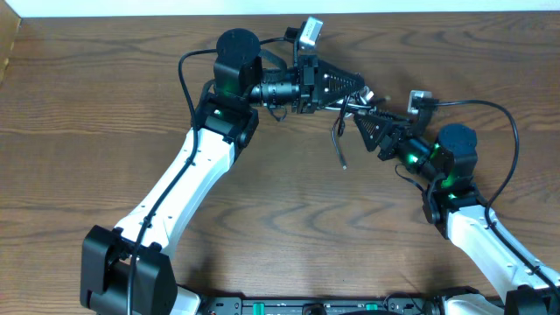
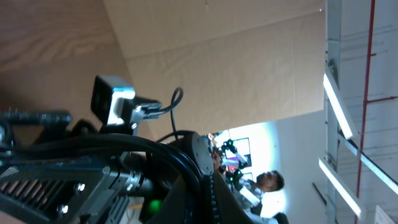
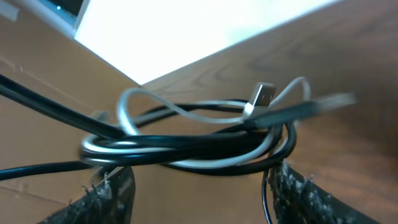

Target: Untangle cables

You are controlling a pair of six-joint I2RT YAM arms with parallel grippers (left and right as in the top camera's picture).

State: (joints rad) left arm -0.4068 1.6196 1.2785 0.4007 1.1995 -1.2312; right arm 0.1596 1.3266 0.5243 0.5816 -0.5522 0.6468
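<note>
The black and white cables (image 1: 348,107) hang as one tangled bundle above the table between my two grippers. A black tail (image 1: 339,144) droops down from it. My left gripper (image 1: 357,86) reaches in from the left, and its fingers (image 2: 208,190) look pressed together, with the bundle hanging at their tip. The black cable shows in the left wrist view. My right gripper (image 1: 364,121) points up-left just under the bundle. In the right wrist view its fingers (image 3: 199,186) are wide open, and the looped cables (image 3: 199,146) lie across the tips. A silver plug (image 3: 261,96) sticks up.
The wooden table (image 1: 105,105) extends all round. A cardboard wall (image 2: 249,68) stands behind it. The right arm's own thick black cable (image 1: 499,114) arcs at the right. The left arm's camera and wiring (image 1: 306,35) sit near the back edge.
</note>
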